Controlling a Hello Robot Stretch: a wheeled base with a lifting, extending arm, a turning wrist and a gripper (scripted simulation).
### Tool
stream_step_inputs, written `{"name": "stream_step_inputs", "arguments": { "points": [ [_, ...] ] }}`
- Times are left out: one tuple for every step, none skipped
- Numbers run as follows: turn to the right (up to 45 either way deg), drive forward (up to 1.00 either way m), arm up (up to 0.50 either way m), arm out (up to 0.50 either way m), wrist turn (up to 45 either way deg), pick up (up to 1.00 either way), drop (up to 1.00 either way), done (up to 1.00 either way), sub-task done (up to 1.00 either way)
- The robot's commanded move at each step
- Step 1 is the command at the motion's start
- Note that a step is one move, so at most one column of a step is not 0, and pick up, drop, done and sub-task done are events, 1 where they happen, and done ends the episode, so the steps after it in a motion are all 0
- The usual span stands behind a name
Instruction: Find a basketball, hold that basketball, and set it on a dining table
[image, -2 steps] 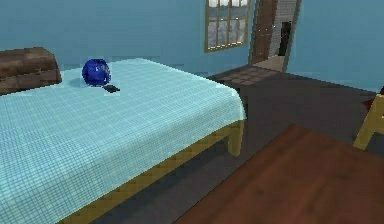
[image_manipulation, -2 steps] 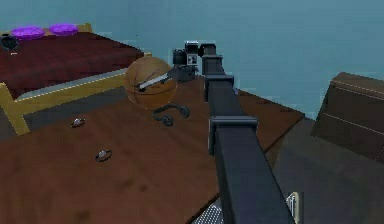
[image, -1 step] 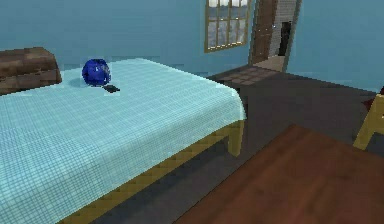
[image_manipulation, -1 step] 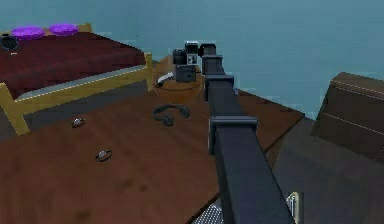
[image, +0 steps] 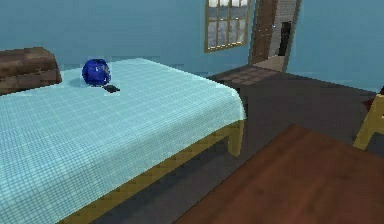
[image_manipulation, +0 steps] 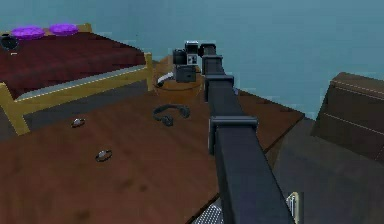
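Note:
A shiny blue ball (image: 95, 70) lies on a bed with a pale blue checked cover (image: 120, 130), near its far end. A small dark flat thing (image: 110, 89) lies right beside it. In the arm side view my arm (image_manipulation: 240, 160) rises as a dark bar from the bottom edge, with two white marked squares (image_manipulation: 196, 48) at its end. The gripper (image_manipulation: 172, 74) sits left of them, in front of a wooden table. I cannot tell whether it holds anything.
On the pale blue bed are brown pillows; behind it are a window (image: 230, 22) and a doorway (image: 275, 35). A second bed with a dark red cover (image_manipulation: 70, 55) has purple pillows (image_manipulation: 45, 30). Dark headphones (image_manipulation: 170, 113) and two small bits (image_manipulation: 103, 154) lie on the wooden table; a dark cabinet (image_manipulation: 350, 110) is at right.

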Motion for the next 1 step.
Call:
{"name": "stream_step_inputs", "arguments": {
  "points": [
    [0.0, 0.00, 0.00, 0.00, 0.0, 0.00, 1.00, 0.00, 0.00]
  ]
}}
